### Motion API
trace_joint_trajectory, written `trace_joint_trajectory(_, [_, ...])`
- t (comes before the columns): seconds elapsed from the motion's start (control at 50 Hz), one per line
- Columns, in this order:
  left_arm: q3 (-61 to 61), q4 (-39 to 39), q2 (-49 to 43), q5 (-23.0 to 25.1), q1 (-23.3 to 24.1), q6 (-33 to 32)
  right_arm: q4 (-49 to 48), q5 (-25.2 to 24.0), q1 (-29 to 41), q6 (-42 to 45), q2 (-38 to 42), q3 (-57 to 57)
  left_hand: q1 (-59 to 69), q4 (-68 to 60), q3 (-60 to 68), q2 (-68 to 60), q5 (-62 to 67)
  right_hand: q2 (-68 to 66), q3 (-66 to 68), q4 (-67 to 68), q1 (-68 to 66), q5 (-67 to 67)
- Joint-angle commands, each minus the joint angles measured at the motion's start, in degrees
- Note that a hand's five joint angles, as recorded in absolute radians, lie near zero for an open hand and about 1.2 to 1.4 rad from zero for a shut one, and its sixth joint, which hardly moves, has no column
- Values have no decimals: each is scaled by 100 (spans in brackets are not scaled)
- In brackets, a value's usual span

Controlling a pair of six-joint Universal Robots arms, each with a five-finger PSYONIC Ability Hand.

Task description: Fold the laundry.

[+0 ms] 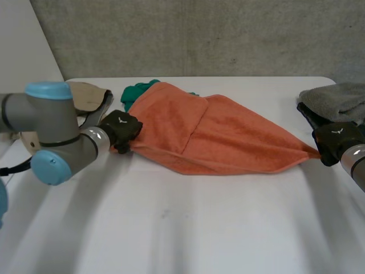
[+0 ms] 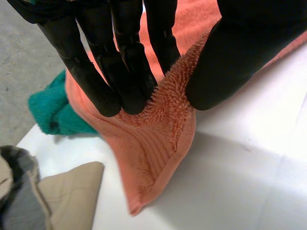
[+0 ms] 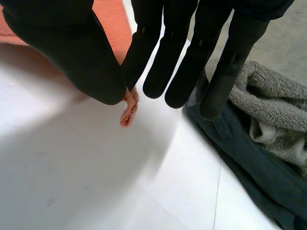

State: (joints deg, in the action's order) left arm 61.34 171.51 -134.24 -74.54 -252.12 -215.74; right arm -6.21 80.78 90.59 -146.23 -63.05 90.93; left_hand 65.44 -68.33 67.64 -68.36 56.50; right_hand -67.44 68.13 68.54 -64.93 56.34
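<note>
The left hand sits at the desk's left side and grips an orange towel. In the left wrist view, this hand pinches a raised fold of the towel between its straight fingers and its thumb. Below the pinch the cloth hangs down to a corner that rests on the desk.

The right hand is at the desk's right side and holds the towel's far end. In the right wrist view, this hand pinches a small corner of the towel between the thumb and the nearest finger. The other fingers are straight and apart from the cloth, above the desk.

The towel stretches between the two hands across the middle of the white desk. It is wide and loosely doubled over near the left hand and narrows to a point at the right hand. Its lower edge lies on the desk.

Just behind the towel's left end lies a bunched green cloth, which touches the towel in the left wrist view. A beige cloth lies to the left of it, near the left arm. Behind the right hand a grey cloth is heaped at the desk's right edge. In the right wrist view it lies on a dark garment just beyond the fingertips.
</note>
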Motion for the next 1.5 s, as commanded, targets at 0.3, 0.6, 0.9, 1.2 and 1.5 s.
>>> trace_joint_trajectory(0.3, [3525, -2341, 3175, -69, -628, -1779, 3162, -299, -736, 3989, -1368, 681, 1456, -1167, 1236, -1164, 1350, -1256, 1187, 1146, -1507, 1366])
trace_joint_trajectory(0.6, [-14, -681, 2332, -429, -206, -638, 632, 289, 398, 1354, -735, -1726, 1456, -1167, 1236, -1164, 1350, -1256, 1187, 1146, -1507, 1366])
trace_joint_trajectory(0.9, [-2303, 718, 2385, -719, -214, 1130, -873, 791, 837, -635, -814, -3609, 1456, -1167, 1236, -1164, 1350, -1256, 1187, 1146, -1507, 1366])
trace_joint_trajectory(1.2, [1114, 348, 2842, -351, -759, 709, 603, 97, 399, -38, -867, -1395, 1456, -1167, 1236, -1164, 1350, -1256, 1187, 1146, -1507, 1366])
trace_joint_trajectory(1.5, [3051, 1051, 1823, 291, -1225, -531, 279, -484, -217, 886, -331, 434, 1456, -1167, 1236, -1164, 1350, -1256, 1187, 1146, -1507, 1366])
